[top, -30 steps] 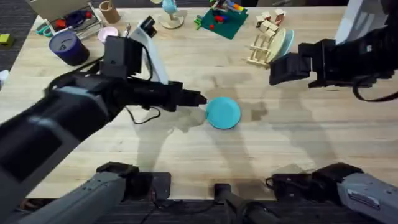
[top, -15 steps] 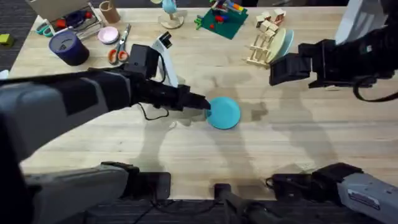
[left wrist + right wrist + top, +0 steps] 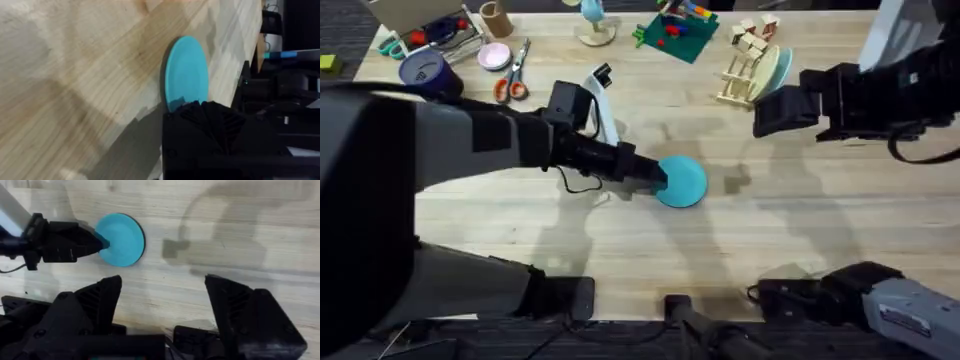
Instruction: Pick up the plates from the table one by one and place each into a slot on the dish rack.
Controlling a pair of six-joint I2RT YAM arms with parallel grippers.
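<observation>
From overhead, our left gripper [image 3: 660,180] meets the blue plate [image 3: 682,182] mid-table [image 3: 800,240]; the cream plate [image 3: 770,68] already stands in the rack [image 3: 745,70]. Left wrist: the fingers are shut at the plate's rim; whether they grip it is hidden, we cannot tell. Right wrist: our right gripper [image 3: 162,297] hangs open, empty.

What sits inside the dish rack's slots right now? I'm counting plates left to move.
The dish rack holds two pale plates standing on edge. The turquoise plate still lies on the table. Other slots are partly hidden by pegs.
</observation>
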